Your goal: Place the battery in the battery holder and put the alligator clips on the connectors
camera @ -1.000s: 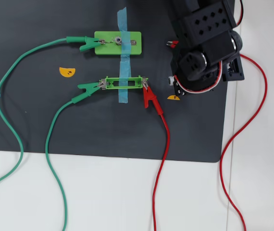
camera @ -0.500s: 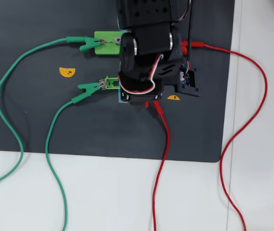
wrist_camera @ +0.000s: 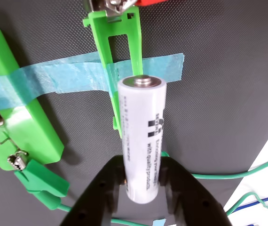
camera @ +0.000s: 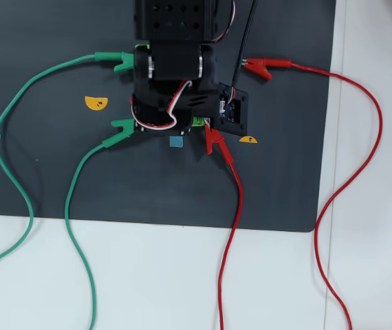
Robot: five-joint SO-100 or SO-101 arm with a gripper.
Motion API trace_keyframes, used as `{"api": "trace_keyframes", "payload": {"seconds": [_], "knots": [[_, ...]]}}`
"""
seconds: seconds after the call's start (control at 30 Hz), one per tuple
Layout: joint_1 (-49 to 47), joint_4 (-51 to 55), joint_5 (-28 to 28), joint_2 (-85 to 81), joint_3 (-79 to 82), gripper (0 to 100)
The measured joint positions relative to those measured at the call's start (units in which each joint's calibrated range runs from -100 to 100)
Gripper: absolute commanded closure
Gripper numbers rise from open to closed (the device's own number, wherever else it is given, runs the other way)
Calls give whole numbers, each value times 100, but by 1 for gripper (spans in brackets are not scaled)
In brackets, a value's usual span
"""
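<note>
Wrist view: black gripper (wrist_camera: 141,186) closed narrowly on lower end of battery (wrist_camera: 142,136), fingers (wrist_camera: 103,186) pressing both sides. Battery long axis running up the picture, capped metal end farthest from fingers, poised above narrow battery holder (wrist_camera: 116,44); contact with holder not discernible. Holder long axis roughly parallel to battery, taped down by blue tape (wrist_camera: 63,75). Green alligator clip (wrist_camera: 42,183) on wider green block (wrist_camera: 23,127) at left. Overhead view: arm (camera: 175,69) hiding battery; red clip (camera: 213,139) just beside it.

A white table (camera: 375,275) carries a dark mat (camera: 278,199) (red and green wires trailing across).
</note>
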Motion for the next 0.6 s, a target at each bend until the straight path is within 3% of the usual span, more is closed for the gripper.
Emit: {"api": "trace_keyframes", "payload": {"seconds": [0.6], "knots": [[-314,-9,-5,0,187,99]]}}
